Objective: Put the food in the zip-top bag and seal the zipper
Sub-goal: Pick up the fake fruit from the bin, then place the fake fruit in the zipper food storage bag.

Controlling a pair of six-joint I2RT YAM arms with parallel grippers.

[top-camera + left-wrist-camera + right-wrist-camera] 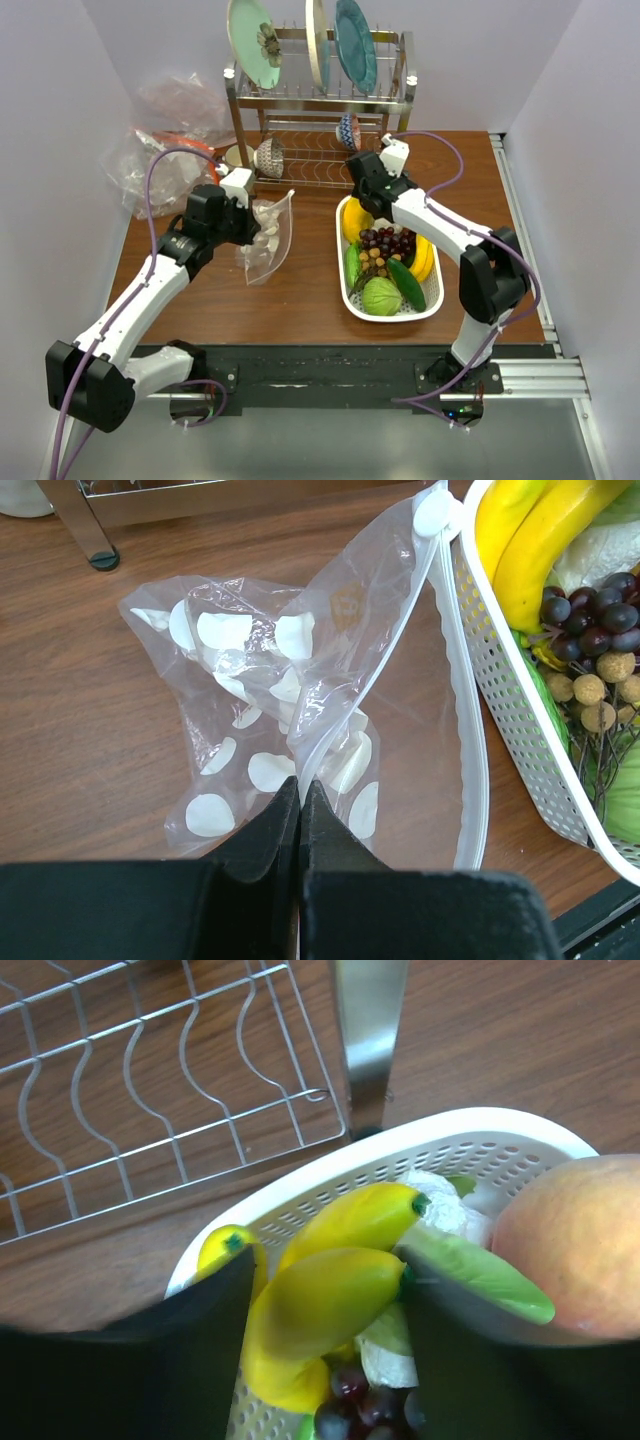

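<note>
Clear dotted zip-top bag [290, 710] lay just left of the white basket [432, 296]; our left gripper [300, 785] pinched its edge. Our right gripper [325, 1290], jaws wide, straddled the bananas [325, 1295] inside that basket.

Both arms are the same build: white shells on the long links, chunky black housings at the joints. A purple cable loops loosely along each one, from base to wrist. Each wrist carries a small white boxy block (camera mount, looks like). The left gripper [299, 810] and right gripper [325, 1300] have matte black fingers, wedge-shaped, no visible markings.
</note>
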